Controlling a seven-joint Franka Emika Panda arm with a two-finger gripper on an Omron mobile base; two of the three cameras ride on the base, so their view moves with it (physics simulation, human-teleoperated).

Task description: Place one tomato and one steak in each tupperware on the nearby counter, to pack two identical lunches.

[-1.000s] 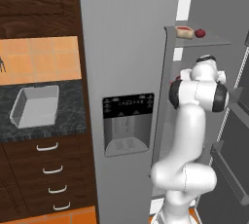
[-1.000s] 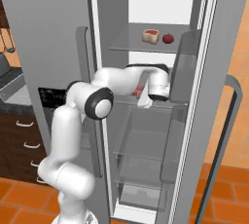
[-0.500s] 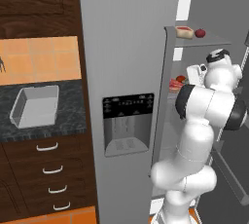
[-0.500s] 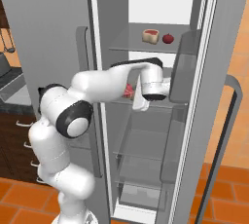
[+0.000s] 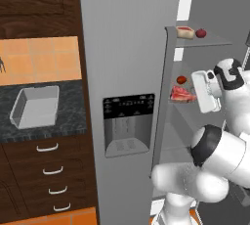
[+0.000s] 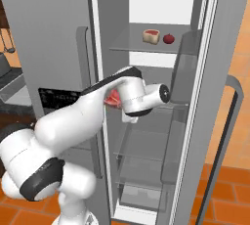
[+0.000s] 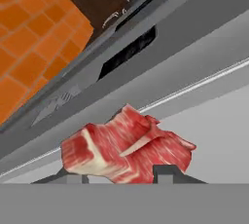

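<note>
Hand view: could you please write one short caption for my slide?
Red, marbled steak seen close between the two dark fingertips, in front of the grey fridge door.

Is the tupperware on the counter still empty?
Empty. In the left base view the tupperware on the counter shows only its bare grey floor, with no tomato or steak inside.

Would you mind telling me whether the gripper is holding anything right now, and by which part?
The gripper holds a raw steak, its fingers closed on the near lower edge of the meat.
</note>
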